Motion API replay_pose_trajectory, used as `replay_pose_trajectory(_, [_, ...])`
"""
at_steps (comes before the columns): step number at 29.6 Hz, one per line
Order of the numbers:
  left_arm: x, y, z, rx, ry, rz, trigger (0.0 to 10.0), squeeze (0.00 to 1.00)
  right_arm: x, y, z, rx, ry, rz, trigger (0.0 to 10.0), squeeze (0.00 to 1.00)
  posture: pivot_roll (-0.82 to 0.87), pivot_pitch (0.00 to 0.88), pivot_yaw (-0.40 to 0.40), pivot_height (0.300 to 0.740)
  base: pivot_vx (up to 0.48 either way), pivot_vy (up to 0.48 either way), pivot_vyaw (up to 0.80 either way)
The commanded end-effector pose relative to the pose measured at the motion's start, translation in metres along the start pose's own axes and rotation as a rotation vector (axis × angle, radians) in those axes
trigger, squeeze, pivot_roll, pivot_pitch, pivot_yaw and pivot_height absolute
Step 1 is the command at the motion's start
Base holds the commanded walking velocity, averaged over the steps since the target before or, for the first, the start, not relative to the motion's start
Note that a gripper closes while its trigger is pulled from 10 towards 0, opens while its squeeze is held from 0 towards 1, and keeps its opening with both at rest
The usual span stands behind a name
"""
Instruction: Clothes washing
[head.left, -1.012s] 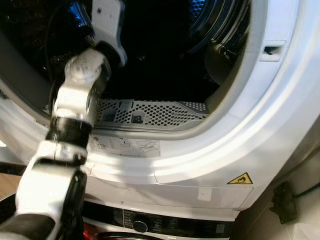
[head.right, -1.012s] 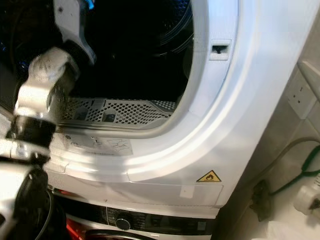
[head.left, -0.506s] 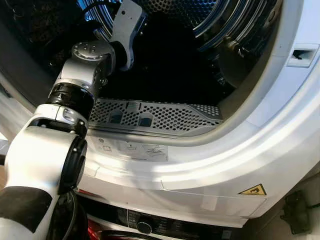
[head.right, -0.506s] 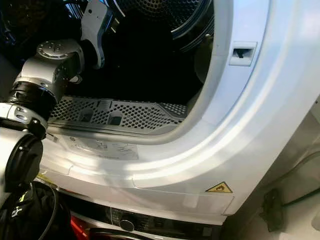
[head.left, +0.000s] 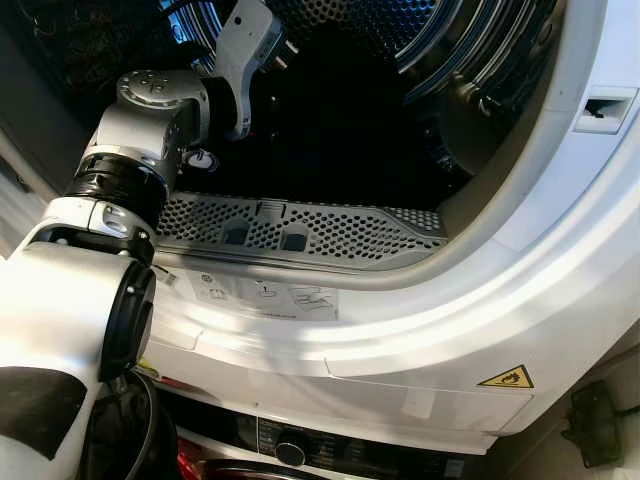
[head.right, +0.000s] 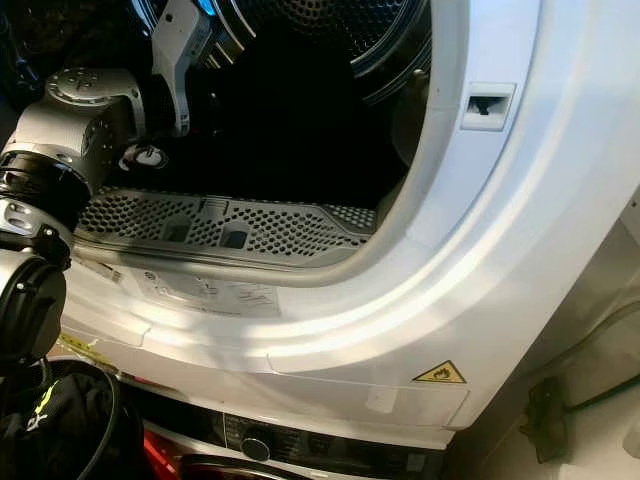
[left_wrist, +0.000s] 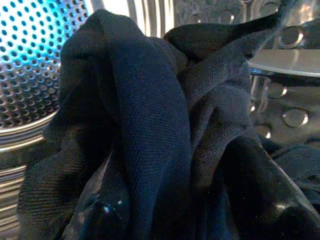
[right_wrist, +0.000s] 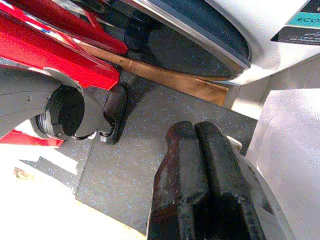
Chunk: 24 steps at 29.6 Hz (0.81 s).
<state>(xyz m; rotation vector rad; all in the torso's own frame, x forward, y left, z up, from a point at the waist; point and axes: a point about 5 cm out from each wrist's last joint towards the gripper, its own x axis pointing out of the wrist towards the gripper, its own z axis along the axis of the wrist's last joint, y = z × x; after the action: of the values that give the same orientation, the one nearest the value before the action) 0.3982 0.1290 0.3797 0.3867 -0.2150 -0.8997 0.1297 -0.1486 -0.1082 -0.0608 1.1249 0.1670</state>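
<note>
My left arm (head.left: 150, 130) reaches through the round opening of the upper machine into its steel drum (head.left: 400, 30). In the left wrist view a dark navy garment (left_wrist: 150, 110) is bunched over and between the black fingers (left_wrist: 100, 215). My left gripper (left_wrist: 185, 150) is shut on it in front of the perforated drum wall (left_wrist: 30, 60). The fingertips are hidden under the cloth. My right gripper (right_wrist: 196, 135) hangs low over the speckled dark floor, its two fingers pressed together with nothing between them.
A perforated grey filter panel (head.left: 300, 230) lines the opening's lower lip, above a white rim with a yellow warning sticker (head.left: 505, 378). Below sits a second machine's control knob (head.left: 291, 453). A red object (right_wrist: 55, 55) and a wooden strip (right_wrist: 175, 80) lie near the right gripper.
The head view has tilted up since a second ago. My left arm has moved lower in the drum and shifted slightly left.
</note>
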Motion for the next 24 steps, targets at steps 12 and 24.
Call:
replay_pose_trajectory(12, [-0.007,0.002,0.007,0.008,-0.025,-0.044,10.0,1.0,0.0,0.003,-0.004,-0.003,0.011,0.01,10.0,0.0,0.16,0.0,0.073,0.74,0.0,0.0,0.0])
replay_pose_trajectory(24, [-0.022,-0.055,0.003,0.057,-0.204,-0.582,10.0,1.0,0.004,0.021,0.037,-0.003,-0.128,0.06,10.0,0.0,0.16,0.0,0.071,0.74,0.0,0.0,0.0])
